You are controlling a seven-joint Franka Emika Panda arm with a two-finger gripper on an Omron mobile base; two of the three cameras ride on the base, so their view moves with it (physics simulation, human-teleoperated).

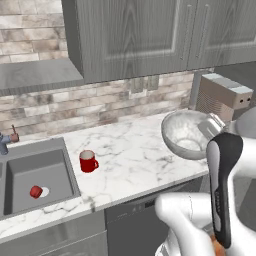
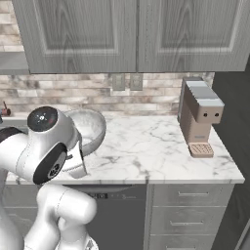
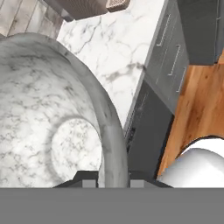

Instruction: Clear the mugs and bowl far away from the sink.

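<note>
hand [image 3: 113, 183] astride bowl [image 3: 48, 127] rim — tilted, lifted

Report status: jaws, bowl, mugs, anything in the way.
Gripper jaws shut on bowl rim, bowl tilted above the counter. Bright red mug beside sink; second mug in basin. Coffee machine ahead.

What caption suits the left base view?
Pincer holds the bowl by its rim above the counter, right of the sink.
</note>
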